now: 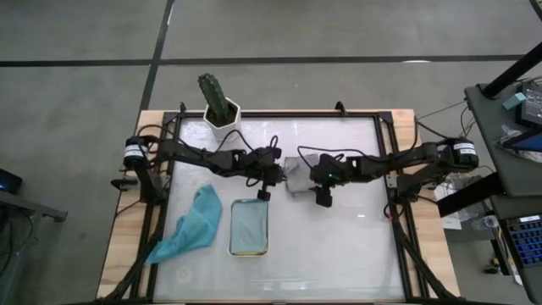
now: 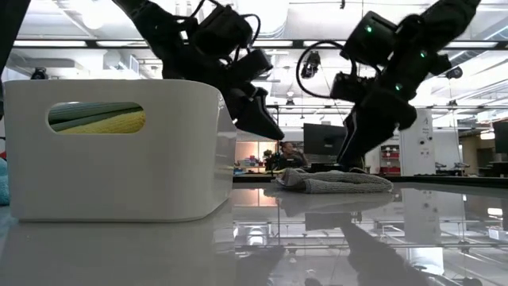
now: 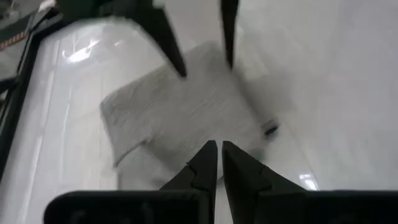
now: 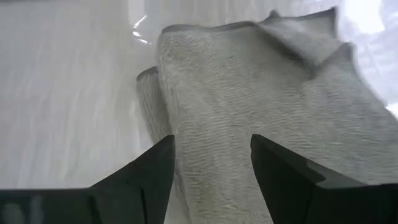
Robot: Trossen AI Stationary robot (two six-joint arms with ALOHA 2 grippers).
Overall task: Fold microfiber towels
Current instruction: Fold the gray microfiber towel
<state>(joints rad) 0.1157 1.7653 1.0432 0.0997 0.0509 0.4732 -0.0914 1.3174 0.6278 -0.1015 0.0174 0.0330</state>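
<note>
A grey towel [image 1: 298, 176] lies folded in several layers at the table's middle; it also shows in the low view [image 2: 333, 181]. My right gripper [image 1: 323, 201] is open and low over the towel's near part [image 4: 211, 124], one finger on each side of a strip of it. My left gripper [image 1: 263, 194] is shut and empty, just left of the towel and above the table [image 2: 268, 129]. A teal towel [image 1: 190, 224] lies crumpled at the near left. Folded towels lie in the white tray [image 1: 249, 227]; yellow and green ones [image 2: 95, 117] show through its handle slot. My right gripper comes down on the grey towel from above with open fingers [image 4: 155, 171]. I cannot tell whether the fingertips touch the cloth.
A white pot with a cactus [image 1: 222, 110] stands at the far edge, left of the middle. The tray stands just near and left of my left gripper. Bare table [image 1: 339, 246] shows at the near right.
</note>
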